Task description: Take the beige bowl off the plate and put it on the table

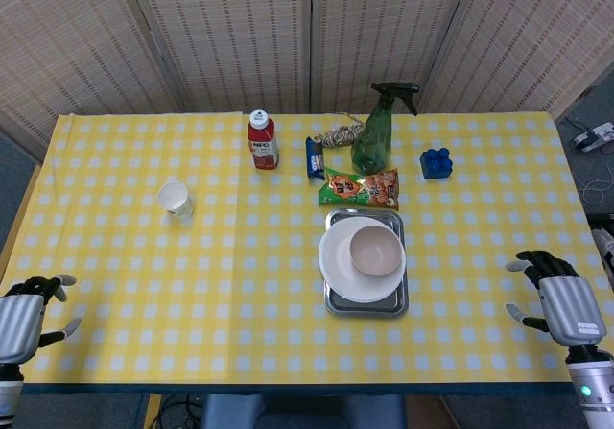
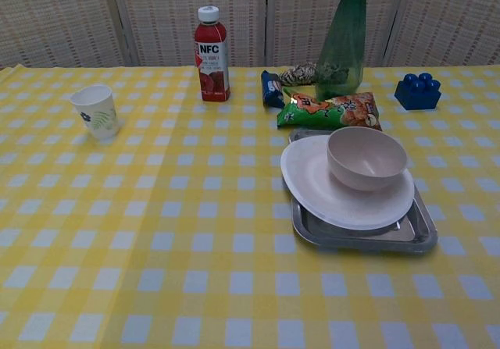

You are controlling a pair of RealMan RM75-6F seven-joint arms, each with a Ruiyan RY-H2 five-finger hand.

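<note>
At the near corners of the worktop [image 1: 144, 295], both hands wait low and well apart from the dishes. The right hand [image 1: 556, 295] sits at the near right edge, fingers apart and holding nothing; the left hand [image 1: 29, 309] sits at the near left edge, likewise spread and empty. Neither shows in the chest view.

Moving inward from the right hand, the beige bowl [image 2: 366, 157] stands upright on the white plate [image 2: 312, 181], toward the plate's right side, and the plate rests on a metal tray [image 2: 422, 236]. By my reading the task has not begun: the bowl is still on the plate, no hand is near it, and reaching, grasping, lifting and setting down on the yellow checked cloth all remain. The right hand looks the nearer one.

Beyond the tray lies a green snack bag [image 2: 328, 111] with print too small to read. Behind it stand a green spray bottle [image 1: 376, 131], a blue wrapped snack [image 2: 271, 88] and a blue block [image 2: 417, 90]. The red juice bottle [image 2: 212, 52] reads "NFC". A paper cup [image 2: 95, 111] with a leaf pattern stands far left.
</note>
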